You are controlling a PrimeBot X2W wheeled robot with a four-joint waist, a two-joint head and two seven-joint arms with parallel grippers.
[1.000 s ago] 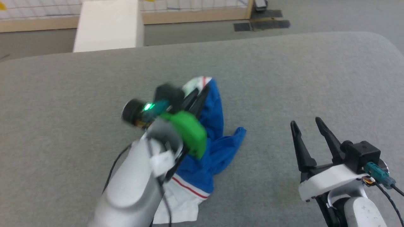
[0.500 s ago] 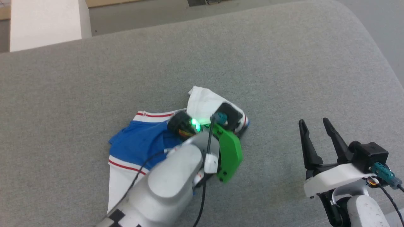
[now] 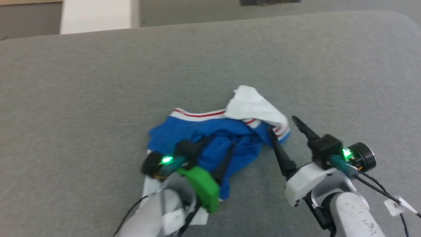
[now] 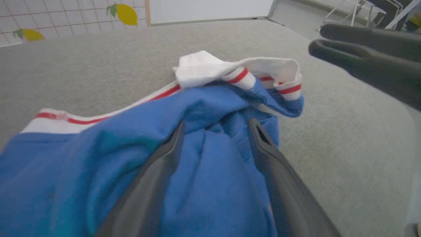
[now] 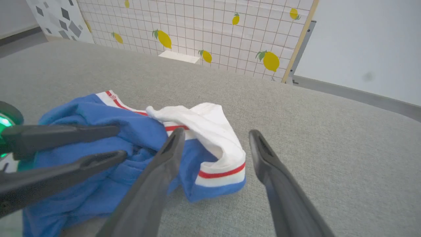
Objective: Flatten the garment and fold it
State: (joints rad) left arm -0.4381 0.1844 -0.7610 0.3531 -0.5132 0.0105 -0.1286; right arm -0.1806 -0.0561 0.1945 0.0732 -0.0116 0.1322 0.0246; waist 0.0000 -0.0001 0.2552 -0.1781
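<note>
The garment (image 3: 230,130) lies crumpled in a heap in the middle of the grey padded surface (image 3: 296,65). It is blue, with white sleeves and red-striped white bands. My left gripper (image 3: 220,142) stands open over the blue folds; in the left wrist view its open fingers (image 4: 217,122) lie along the blue cloth (image 4: 213,98) without pinching it. My right gripper (image 3: 282,123) is open at the heap's right edge. In the right wrist view, its open fingers (image 5: 217,132) frame the white sleeve end, with the blue body (image 5: 98,108) to the left. My left gripper's fingers (image 5: 65,131) show there too.
A white box (image 3: 95,16) stands beyond the surface's far edge, on the floor. A tiled wall panel with lemon prints (image 5: 204,29) rises behind the surface. The grey surface spreads wide on all sides of the heap, and its far right corner is rounded.
My left gripper has opened and let the garment drop into a heap. My right gripper has come in to the heap's right edge. The head camera has shifted.
</note>
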